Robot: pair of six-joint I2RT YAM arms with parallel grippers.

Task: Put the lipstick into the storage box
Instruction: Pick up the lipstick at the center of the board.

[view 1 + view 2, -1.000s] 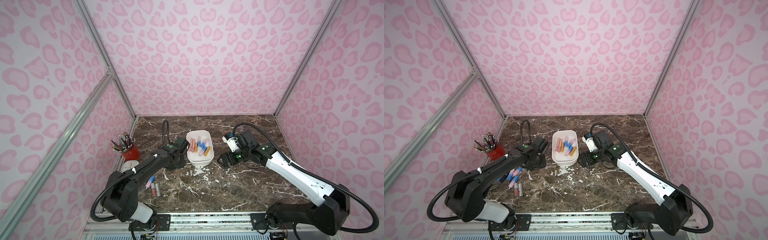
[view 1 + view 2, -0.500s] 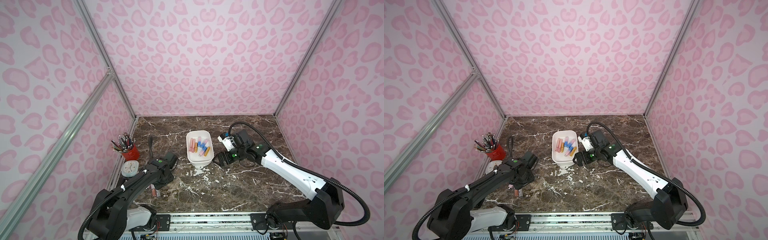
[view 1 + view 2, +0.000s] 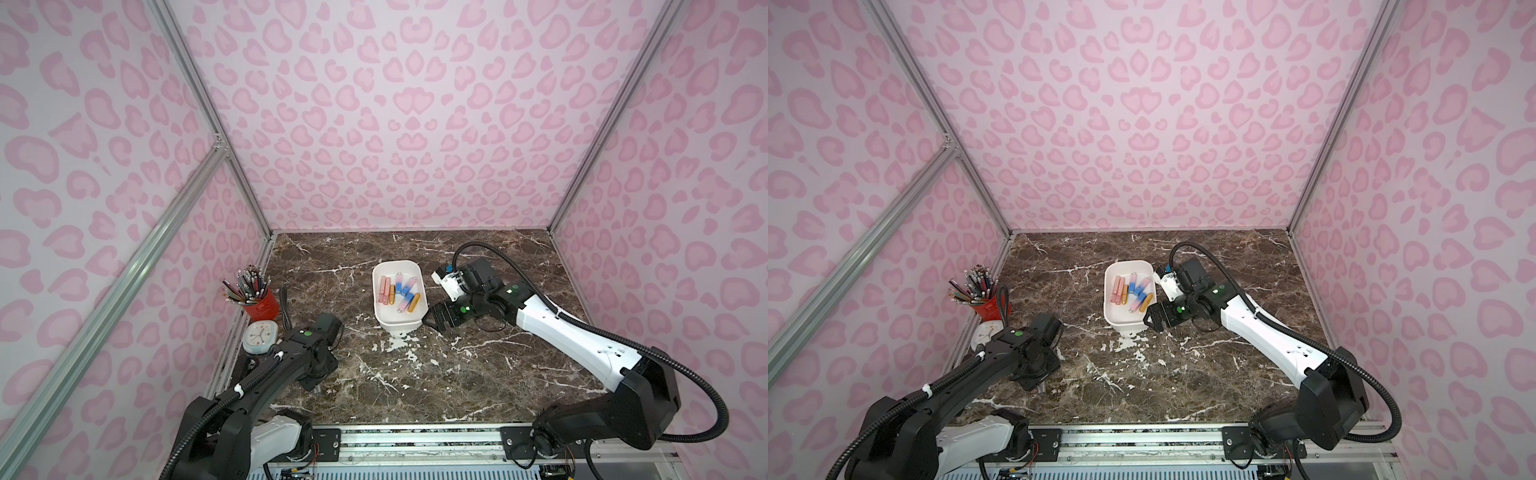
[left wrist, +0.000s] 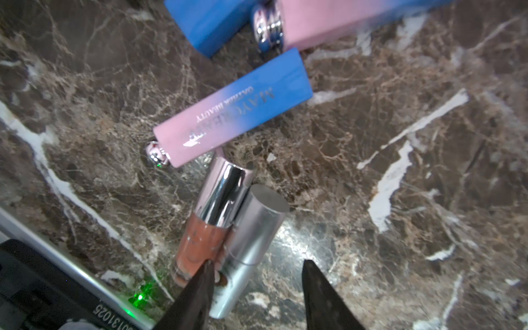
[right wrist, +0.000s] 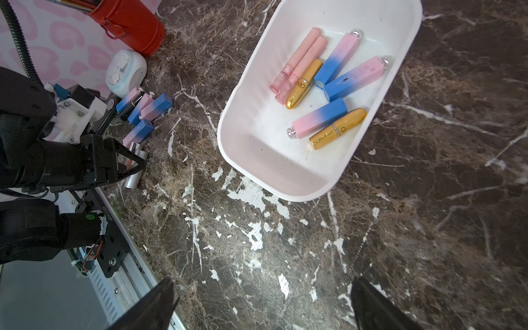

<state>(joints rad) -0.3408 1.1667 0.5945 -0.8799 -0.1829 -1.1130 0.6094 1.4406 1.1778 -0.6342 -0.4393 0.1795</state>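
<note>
At the marble table's (image 3: 457, 374) left edge we see the left gripper (image 4: 257, 288) half-open astride a silver lipstick (image 4: 254, 225) lying flat, well apart from the storage box (image 3: 399, 326), beside which the right gripper (image 5: 264, 297) gapes wide, empty.

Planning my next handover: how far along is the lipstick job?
Done: seven lipsticks lie in the storage box. In hand: nothing gripped; the left gripper has its jaws open astride a silver tube beside a coral gloss. The right gripper is open and empty near the box. Left: that pair and several blue-pink tubes on the marble table.
</note>
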